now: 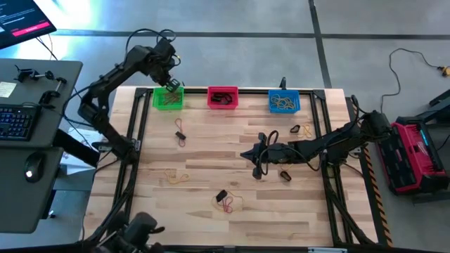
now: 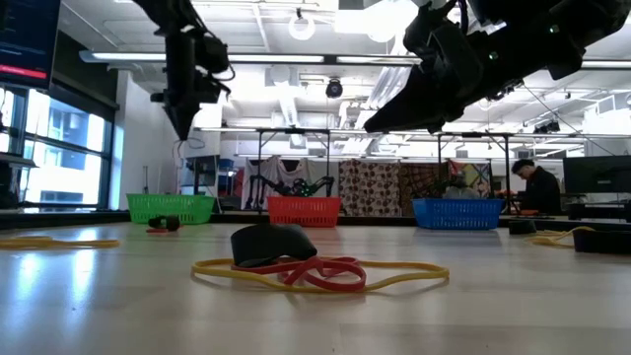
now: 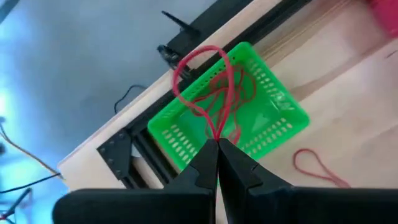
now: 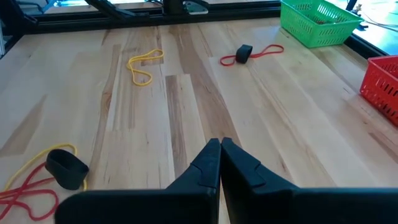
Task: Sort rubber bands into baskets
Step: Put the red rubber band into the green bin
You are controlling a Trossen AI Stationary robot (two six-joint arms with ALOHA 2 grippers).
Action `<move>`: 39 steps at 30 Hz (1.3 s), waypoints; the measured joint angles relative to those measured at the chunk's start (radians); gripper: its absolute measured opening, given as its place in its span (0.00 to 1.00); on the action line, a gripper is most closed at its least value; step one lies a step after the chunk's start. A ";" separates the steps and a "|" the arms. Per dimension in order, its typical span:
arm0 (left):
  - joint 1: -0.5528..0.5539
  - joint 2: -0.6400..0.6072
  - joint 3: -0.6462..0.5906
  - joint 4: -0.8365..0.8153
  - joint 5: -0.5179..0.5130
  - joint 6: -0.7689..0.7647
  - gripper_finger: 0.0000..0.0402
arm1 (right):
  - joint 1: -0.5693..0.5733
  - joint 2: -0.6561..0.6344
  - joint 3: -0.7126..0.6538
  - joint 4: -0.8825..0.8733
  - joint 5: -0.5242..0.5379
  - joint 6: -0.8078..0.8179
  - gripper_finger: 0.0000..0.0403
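Left gripper [image 3: 217, 144] above green basket [image 3: 273, 127], jaws clamped on red rubber band [image 3: 205, 81]. Right gripper [image 4: 220, 144] over desk [image 4: 186, 106], jaws together, empty.

Two dark, near-black jointed arms are seen, built of slim links and bulkier joint housings, with thin black cables looped along them. Each arm is ended by a gripper, the left gripper [image 3: 217, 144] and right gripper [image 4: 220, 144], with two black, wedge-shaped, matte fingers.

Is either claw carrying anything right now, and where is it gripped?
The left claw pinches a red rubber band by one end of its loop, above the green basket. The right claw is shut, empty.
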 joint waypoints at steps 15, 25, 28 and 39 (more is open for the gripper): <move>0.005 0.081 -0.041 0.052 0.010 0.197 0.00 | 0.000 0.000 0.000 -0.006 0.000 -0.016 0.00; 0.035 0.083 -0.241 0.178 0.027 0.156 0.00 | 0.000 0.000 0.000 -0.006 0.010 -0.018 0.00; 0.045 0.083 -0.271 0.220 0.027 0.147 0.00 | 0.000 0.000 0.000 -0.006 0.010 -0.018 0.00; 0.073 0.132 -0.319 0.300 0.082 0.098 0.00 | 0.000 0.000 0.000 -0.006 0.010 -0.018 0.00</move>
